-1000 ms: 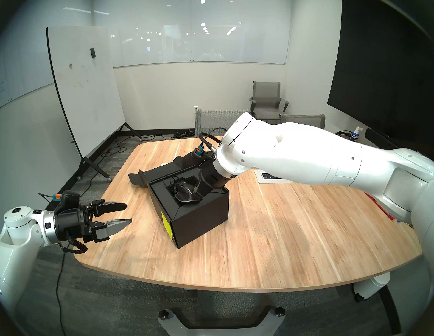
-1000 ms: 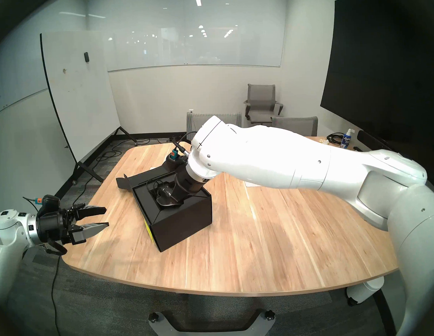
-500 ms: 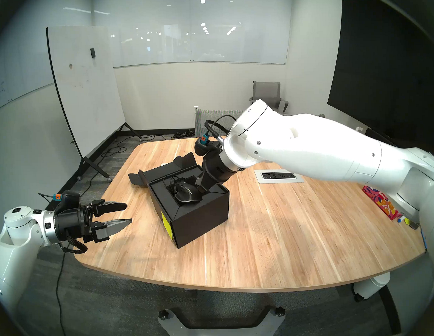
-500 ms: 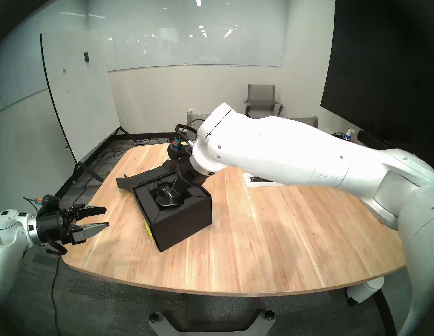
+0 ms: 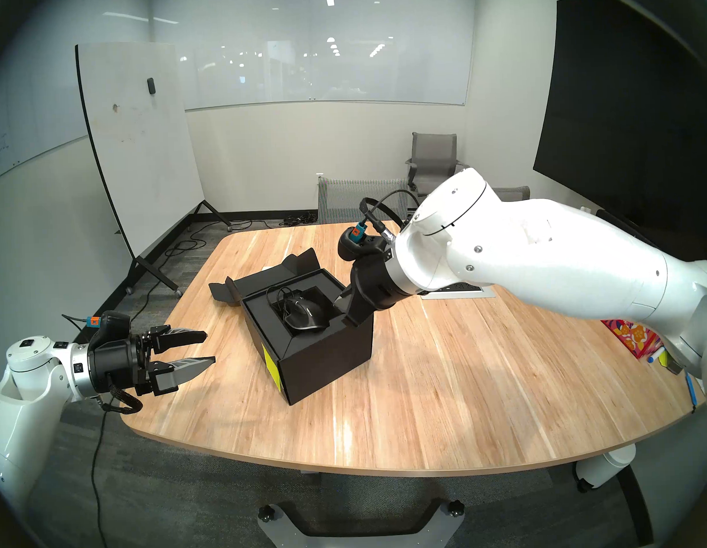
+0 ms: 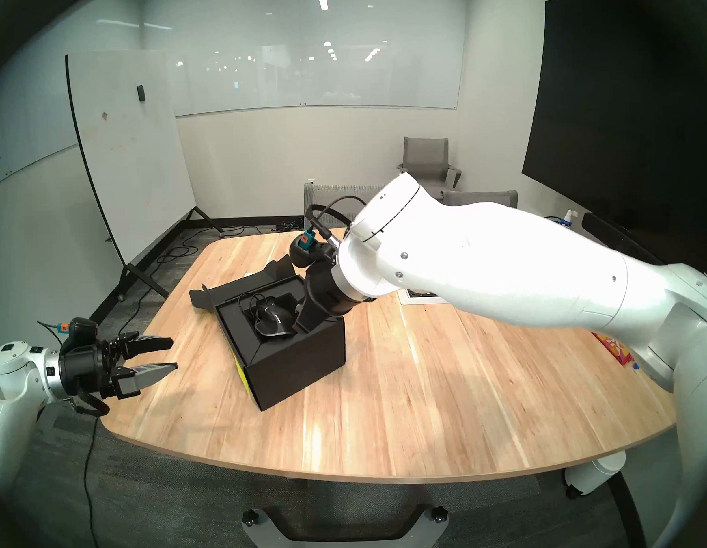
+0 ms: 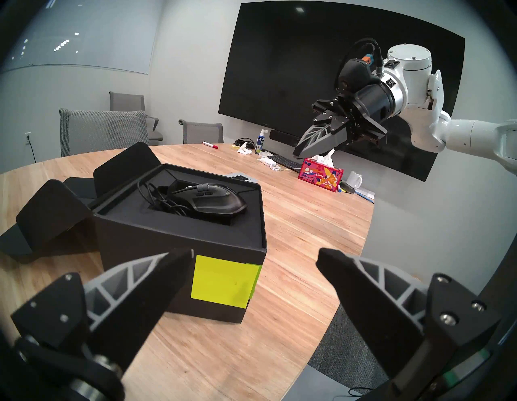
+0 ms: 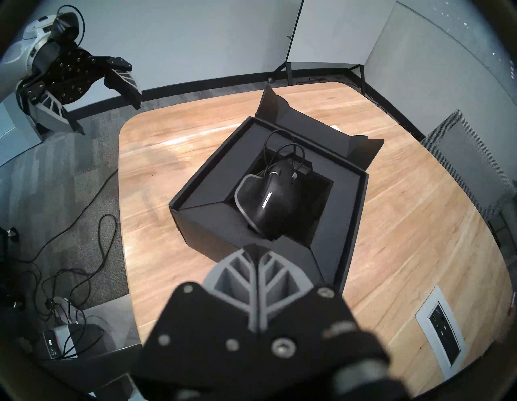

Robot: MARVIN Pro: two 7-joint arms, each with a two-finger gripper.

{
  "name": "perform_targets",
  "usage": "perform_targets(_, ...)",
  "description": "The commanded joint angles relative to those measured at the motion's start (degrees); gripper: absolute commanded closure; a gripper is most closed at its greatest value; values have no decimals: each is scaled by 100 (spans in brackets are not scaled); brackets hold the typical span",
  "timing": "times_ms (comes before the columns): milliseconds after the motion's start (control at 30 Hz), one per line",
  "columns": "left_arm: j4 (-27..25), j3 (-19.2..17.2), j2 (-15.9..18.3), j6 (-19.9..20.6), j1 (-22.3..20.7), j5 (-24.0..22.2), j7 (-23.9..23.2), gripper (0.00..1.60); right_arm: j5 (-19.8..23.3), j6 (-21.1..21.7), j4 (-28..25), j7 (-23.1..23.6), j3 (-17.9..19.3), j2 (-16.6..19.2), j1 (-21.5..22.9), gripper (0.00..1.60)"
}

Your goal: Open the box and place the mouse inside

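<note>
Bare table [image 5: 447, 384] surrounds the box [image 5: 327, 360]; only its folded-back lid [image 5: 264, 282] blocks the far side.

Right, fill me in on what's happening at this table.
A two-armed robot is packing a black wired mouse into a black box on the wooden table. The box's lid is folded open and the mouse already lies in the recessed insert, cable coiled beside it. The right gripper is shut, empty and clear of the box. The left gripper hangs open beside the box, touching nothing.

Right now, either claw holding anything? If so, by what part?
Nothing held. Right claw is shut on nothing above the box; left claw is open and empty. The mouse lies in the box.
</note>
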Motion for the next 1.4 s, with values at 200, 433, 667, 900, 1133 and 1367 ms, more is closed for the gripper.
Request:
perform_targets(200, -33, -52, 7, -4, -30, 0, -16, 0, -14, -166, -1092, -730, 279, 1049, -757, 160)
perform_targets(433, -28, -46, 0, 3, -42, 10, -22, 0, -86, -257, -1506, -1033, 371, 1585, -1045, 39)
perform_targets(667, -23, -41, -7, 9, -54, 21, -28, 0, -194, -287, -1721, -1308, 385, 1946, -1360, 0)
perform_targets(900, -19, -36, -15, 16, -65, 33, -33, 0, -283, -402, -1971, -1472, 352, 2428, -1641, 0)
perform_targets(1133, -15, -32, -22, 21, -76, 45, -38, 0, -379, -684, -2164, -1602, 353, 2913, -1865, 0)
perform_targets(1367, -12, -29, -31, 27, -86, 56, -43, 0, -491, -1132, -2164, -1661, 338, 3340, -2063, 0)
